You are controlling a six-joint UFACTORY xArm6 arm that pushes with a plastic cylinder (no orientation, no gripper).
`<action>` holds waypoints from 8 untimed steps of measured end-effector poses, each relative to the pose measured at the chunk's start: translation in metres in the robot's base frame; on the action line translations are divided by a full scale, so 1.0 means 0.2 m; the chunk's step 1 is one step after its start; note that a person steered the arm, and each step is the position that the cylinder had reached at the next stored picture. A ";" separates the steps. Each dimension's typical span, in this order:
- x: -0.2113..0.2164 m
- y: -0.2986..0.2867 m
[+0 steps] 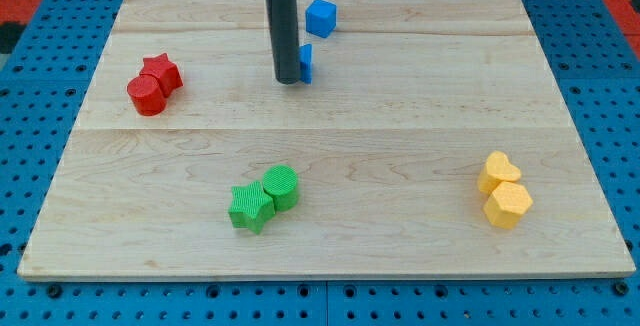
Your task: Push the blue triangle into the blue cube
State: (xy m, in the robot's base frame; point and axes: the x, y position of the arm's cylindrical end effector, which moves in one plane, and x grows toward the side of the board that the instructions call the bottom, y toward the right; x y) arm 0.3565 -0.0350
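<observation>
The blue cube (pixel 321 16) sits near the view's top, just right of centre. The blue triangle (pixel 306 62) lies a little below it and slightly to its left, apart from it, partly hidden behind my rod. My tip (pixel 287 80) rests on the board against the triangle's left side, below and left of the cube.
A red star (pixel 161 70) and red cylinder (pixel 147 95) touch at the view's left. A green star (pixel 250 207) and green cylinder (pixel 282 187) sit at bottom centre. A yellow heart (pixel 499 172) and yellow hexagon (pixel 507 205) sit at the right. The wooden board (pixel 400 116) ends on all sides.
</observation>
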 end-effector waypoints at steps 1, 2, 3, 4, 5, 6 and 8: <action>-0.06 0.08; -0.15 0.12; -0.15 0.18; -0.17 0.22; -0.25 0.22; -0.31 0.23; -0.32 0.30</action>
